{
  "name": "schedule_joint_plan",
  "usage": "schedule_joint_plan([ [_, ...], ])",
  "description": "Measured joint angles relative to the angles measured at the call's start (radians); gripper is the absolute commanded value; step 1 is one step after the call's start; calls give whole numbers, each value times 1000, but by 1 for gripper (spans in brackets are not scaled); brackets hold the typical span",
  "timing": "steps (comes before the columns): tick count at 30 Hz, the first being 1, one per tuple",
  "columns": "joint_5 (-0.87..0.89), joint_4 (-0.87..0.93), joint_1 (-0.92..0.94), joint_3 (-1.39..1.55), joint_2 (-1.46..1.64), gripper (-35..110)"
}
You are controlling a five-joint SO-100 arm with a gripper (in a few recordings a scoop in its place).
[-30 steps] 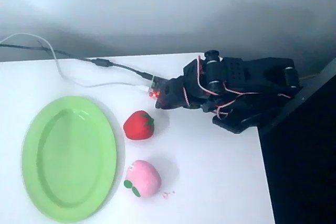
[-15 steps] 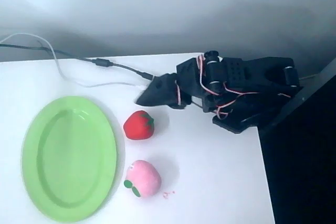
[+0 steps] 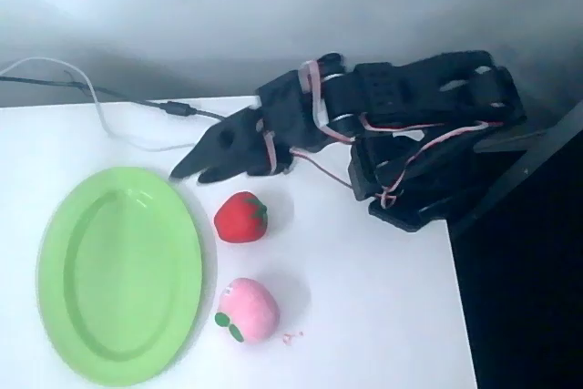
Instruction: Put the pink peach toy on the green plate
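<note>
Green plate [image 3: 118,275], apparently bare; pink peach toy [image 3: 247,310] just beside.

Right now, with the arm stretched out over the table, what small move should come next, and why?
Probably swing the gripper toward the bottom of the overhead view, past the red strawberry toy, to hover over the pink peach toy. The tip sits near the green plate's upper rim, above the strawberry, holding nothing, while the peach lies untouched beside the plate's right edge.

Black arm stretched leftward; fingers [image 3: 187,170] partly open, pointing left.
</note>
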Motion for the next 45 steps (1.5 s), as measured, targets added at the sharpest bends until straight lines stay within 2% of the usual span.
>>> schedule_joint_plan([
  [4,172,18,-169,-160,-229,21],
  [6,258,21,-262,-160,-275,33],
  [8,348,32,-345,-141,-284,39],
  [13,492,140,-459,-77,-287,46],
  [19,517,276,-497,-52,-302,47],
  [25,532,245,-518,-60,-420,47],
  [35,545,222,-528,-261,-676,48],
  [45,554,212,-537,-370,-808,44],
])
